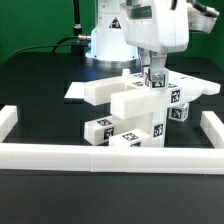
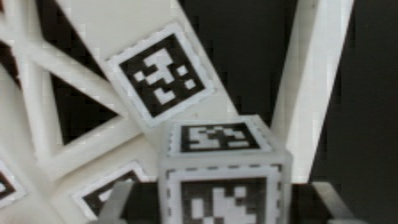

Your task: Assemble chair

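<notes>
Right above the stacked white plastic chair point(image 1: 128, 110) with marker tags, the two-finger gripper point(image 1: 153, 80) hangs straight down; jaws look clamped on its upright block point(image 2: 222, 170).

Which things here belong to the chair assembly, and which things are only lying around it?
Part of the job:
- chair parts, white pieces with marker tags, stacked together at the table's middle
- tagged block seen close in the wrist view
- gripper, down at the top of the parts

Just around:
- white border rail without tags
- black table
</notes>
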Action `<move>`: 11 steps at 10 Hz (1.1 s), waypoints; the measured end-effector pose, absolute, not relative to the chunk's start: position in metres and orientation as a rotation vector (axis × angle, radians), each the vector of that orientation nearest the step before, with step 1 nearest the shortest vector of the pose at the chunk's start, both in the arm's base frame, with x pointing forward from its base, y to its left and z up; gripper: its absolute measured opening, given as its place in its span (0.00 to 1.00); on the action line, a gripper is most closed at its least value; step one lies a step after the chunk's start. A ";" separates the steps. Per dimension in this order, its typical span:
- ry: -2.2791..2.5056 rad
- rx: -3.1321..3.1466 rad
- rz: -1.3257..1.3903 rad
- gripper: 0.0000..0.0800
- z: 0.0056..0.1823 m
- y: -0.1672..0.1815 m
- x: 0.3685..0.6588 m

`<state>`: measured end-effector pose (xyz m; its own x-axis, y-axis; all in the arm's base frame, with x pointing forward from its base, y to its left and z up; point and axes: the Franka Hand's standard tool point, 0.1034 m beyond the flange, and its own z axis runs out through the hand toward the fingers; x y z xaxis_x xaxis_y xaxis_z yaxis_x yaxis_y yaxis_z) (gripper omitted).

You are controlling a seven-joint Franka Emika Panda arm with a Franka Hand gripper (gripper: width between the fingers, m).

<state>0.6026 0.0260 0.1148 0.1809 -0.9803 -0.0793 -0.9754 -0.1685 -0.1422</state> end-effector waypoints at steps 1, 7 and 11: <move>1.765 -2.411 -0.058 0.36 0.115 0.026 0.603; 0.549 -2.966 -0.094 0.81 0.114 0.020 0.600; 0.086 -3.068 -0.111 0.80 0.114 0.024 0.601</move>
<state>0.6007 0.0242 0.1139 0.9958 -0.0586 0.0698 -0.0535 -0.9959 -0.0727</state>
